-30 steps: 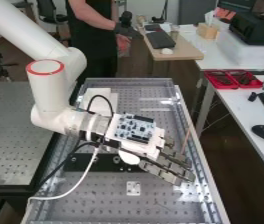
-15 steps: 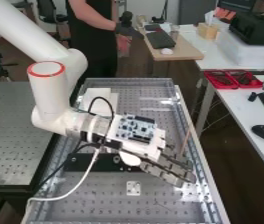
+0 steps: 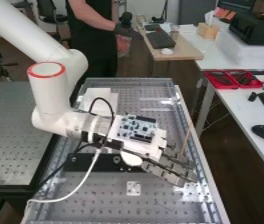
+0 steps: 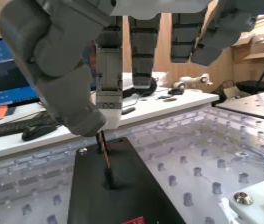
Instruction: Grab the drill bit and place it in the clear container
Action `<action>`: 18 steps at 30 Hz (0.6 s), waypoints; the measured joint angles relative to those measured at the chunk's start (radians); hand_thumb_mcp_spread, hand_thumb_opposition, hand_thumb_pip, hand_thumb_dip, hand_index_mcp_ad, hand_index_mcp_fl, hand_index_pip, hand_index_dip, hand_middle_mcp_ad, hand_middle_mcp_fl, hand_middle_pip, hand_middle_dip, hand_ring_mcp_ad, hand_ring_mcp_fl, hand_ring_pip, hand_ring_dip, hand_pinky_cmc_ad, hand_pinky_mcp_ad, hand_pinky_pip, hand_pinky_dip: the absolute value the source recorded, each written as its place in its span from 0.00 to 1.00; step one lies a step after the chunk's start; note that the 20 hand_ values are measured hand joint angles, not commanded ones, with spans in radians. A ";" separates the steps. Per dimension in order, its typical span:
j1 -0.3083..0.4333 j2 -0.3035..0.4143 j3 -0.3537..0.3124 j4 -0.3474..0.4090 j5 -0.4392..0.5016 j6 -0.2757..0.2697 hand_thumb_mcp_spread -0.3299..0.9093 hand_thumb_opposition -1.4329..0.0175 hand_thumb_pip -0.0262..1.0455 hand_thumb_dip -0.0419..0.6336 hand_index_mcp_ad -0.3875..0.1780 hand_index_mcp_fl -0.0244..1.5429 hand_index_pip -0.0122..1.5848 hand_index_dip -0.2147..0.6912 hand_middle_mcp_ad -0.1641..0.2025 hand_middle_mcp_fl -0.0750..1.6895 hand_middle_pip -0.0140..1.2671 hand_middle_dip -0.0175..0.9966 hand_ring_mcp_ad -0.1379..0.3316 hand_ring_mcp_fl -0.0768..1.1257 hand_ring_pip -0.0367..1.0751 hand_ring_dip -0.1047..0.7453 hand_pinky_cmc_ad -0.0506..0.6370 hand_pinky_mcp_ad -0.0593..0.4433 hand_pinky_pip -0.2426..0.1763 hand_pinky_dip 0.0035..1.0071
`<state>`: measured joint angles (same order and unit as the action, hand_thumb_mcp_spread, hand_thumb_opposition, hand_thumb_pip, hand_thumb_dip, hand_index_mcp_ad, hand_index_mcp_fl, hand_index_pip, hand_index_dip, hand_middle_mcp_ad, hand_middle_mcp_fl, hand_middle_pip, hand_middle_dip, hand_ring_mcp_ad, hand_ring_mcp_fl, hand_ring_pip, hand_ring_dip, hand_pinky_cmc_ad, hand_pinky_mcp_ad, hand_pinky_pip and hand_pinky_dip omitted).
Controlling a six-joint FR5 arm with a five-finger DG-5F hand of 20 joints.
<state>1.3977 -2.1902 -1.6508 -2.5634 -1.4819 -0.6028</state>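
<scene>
The largest thing is the grey metal bench with many small holes (image 3: 109, 209). Next comes the white jointed robot arm (image 3: 48, 95), which reaches over it from the left of the high view. A wide, transparent structure with straight edges (image 3: 157, 80) lies along the bench; whether this is the clear container of the task, I cannot tell.

The dark grey robot hand (image 3: 166, 171) is above the flat black rectangular plate (image 4: 126, 195). Its thumb and one finger appear to pinch the thin, metallic drill bit (image 4: 105, 152), so I judge that the grasp is made. The drill bit points down, slightly tilted, and its lower end is at the plate; if it is already free of it, I cannot tell.

So, in my judgement, only the first part is reached. To lift the bit fully, carry it and release it in the container is left.
</scene>
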 joint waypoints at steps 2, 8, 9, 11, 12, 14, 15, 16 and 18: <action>-0.001 0.000 -0.001 -0.003 -0.001 0.004 0.61 0.41 0.72 0.53 0.58 0.19 0.89 0.49 0.60 0.18 0.12 0.25 0.66 0.08 0.11 0.15 0.45 0.38 0.46 0.17; -0.001 -0.002 -0.004 -0.008 -0.004 0.016 0.61 0.41 0.72 0.53 0.58 0.20 0.90 0.49 0.60 0.18 0.11 0.25 0.66 0.08 0.11 0.15 0.46 0.38 0.47 0.18; -0.001 -0.002 -0.005 -0.007 -0.005 0.017 0.61 0.41 0.72 0.53 0.58 0.21 0.90 0.49 0.60 0.18 0.11 0.25 0.66 0.08 0.11 0.15 0.46 0.38 0.47 0.18; -0.001 -0.002 -0.005 -0.005 -0.005 0.018 0.61 0.41 0.72 0.53 0.58 0.21 0.90 0.49 0.60 0.18 0.11 0.25 0.66 0.08 0.11 0.15 0.46 0.38 0.47 0.18; 0.000 -0.003 -0.005 -0.005 -0.004 0.019 0.61 0.41 0.72 0.53 0.58 0.21 0.90 0.49 0.60 0.18 0.11 0.25 0.66 0.08 0.11 0.15 0.46 0.38 0.47 0.18; 0.000 -0.003 -0.004 -0.004 -0.004 0.021 0.61 0.41 0.72 0.53 0.58 0.21 0.90 0.49 0.60 0.18 0.11 0.25 0.66 0.08 0.11 0.15 0.46 0.38 0.47 0.18; 0.001 -0.003 -0.003 -0.004 -0.004 0.023 0.62 0.41 0.72 0.53 0.58 0.21 0.90 0.49 0.60 0.18 0.11 0.25 0.66 0.08 0.11 0.15 0.46 0.38 0.47 0.18; 0.001 -0.003 -0.002 -0.004 -0.004 0.024 0.61 0.41 0.72 0.53 0.58 0.21 0.90 0.49 0.60 0.18 0.11 0.25 0.66 0.08 0.11 0.15 0.45 0.38 0.47 0.18; 0.002 -0.005 0.000 -0.005 -0.005 0.022 0.61 0.41 0.72 0.53 0.58 0.21 0.90 0.49 0.60 0.18 0.11 0.25 0.66 0.08 0.11 0.15 0.45 0.38 0.47 0.18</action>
<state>1.3998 -2.1947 -1.6511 -2.5681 -1.4866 -0.5812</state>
